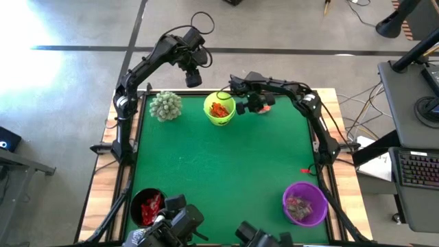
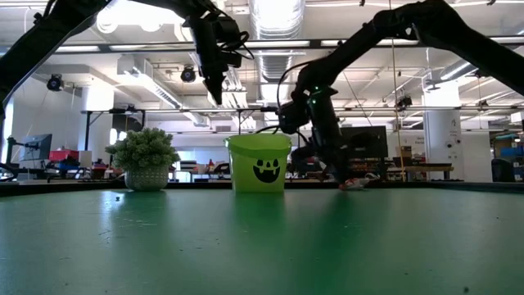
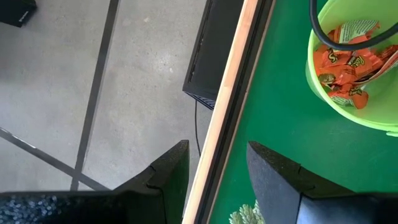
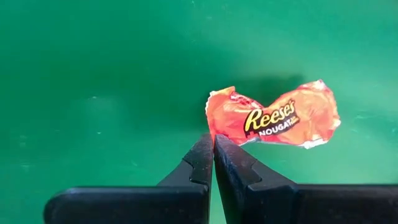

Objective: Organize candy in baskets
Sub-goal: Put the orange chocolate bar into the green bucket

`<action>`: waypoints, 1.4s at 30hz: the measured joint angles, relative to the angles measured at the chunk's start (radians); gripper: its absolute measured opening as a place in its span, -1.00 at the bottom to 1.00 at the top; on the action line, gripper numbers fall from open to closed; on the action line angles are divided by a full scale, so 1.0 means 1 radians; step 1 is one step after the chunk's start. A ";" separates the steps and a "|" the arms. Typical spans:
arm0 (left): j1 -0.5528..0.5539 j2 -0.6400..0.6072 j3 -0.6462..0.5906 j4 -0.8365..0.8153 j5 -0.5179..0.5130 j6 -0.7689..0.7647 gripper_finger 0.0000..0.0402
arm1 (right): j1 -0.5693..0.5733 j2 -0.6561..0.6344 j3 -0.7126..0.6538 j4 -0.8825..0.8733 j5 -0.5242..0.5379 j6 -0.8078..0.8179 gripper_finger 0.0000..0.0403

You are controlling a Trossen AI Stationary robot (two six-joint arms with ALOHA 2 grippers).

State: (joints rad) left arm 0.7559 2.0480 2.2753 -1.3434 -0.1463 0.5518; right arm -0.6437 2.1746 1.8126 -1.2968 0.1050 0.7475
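My right gripper [image 4: 213, 140] is down on the green mat just right of the lime green basket [image 1: 219, 110], which holds orange candies [image 3: 341, 65]. Its fingers are shut at one end of an orange wrapped candy [image 4: 273, 118] lying on the mat. My left gripper [image 3: 217, 158] is open and held high over the table's far edge, between the spiky plant [image 1: 165, 105] and the green basket. The black basket [image 1: 147, 206], with red candies in it, stands at the near left. At the near right, the purple basket [image 1: 305, 203] holds pale ones. A red candy [image 1: 305, 170] lies loose near the right edge. My right gripper pinches the crimped wrapper end [image 4: 216, 127] of the orange candy between its two fingertips. The fingers come slanting down from above, square to the candy's length. The rest of the candy lies flat on the mat beyond the fingertips.
The plant in its white pot [image 2: 146, 160] stands at the far left. The table's wooden far edge [image 3: 233, 93] runs under my left gripper, with the floor beyond it. The middle of the mat [image 1: 219, 171] is bare.
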 joint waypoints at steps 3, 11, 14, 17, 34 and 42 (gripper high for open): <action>0.000 0.000 0.000 0.000 0.000 0.000 -0.28 | 0.012 0.000 0.018 -0.002 -0.001 0.000 -0.96; 0.001 0.000 0.000 -0.005 0.000 0.000 -0.28 | 0.046 -0.001 0.109 -0.004 -0.010 -0.002 -0.96; 0.001 0.000 0.000 -0.011 0.000 0.000 -0.28 | 0.043 -0.001 0.134 -0.011 0.031 -0.003 -0.96; 0.001 0.000 0.000 -0.017 0.000 0.000 -0.28 | 0.031 -0.002 0.147 -0.028 0.052 -0.002 -0.96; 0.001 0.000 0.000 -0.023 0.000 0.000 -0.28 | 0.030 -0.003 0.148 -0.159 0.074 -0.050 -0.51; 0.001 0.000 0.000 -0.023 0.000 0.000 -0.28 | -0.020 -0.003 0.147 -0.097 0.105 0.014 -0.49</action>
State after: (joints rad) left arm 0.7567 2.0480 2.2753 -1.3666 -0.1467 0.5514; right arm -0.6633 2.1712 1.9594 -1.3933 0.2100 0.7617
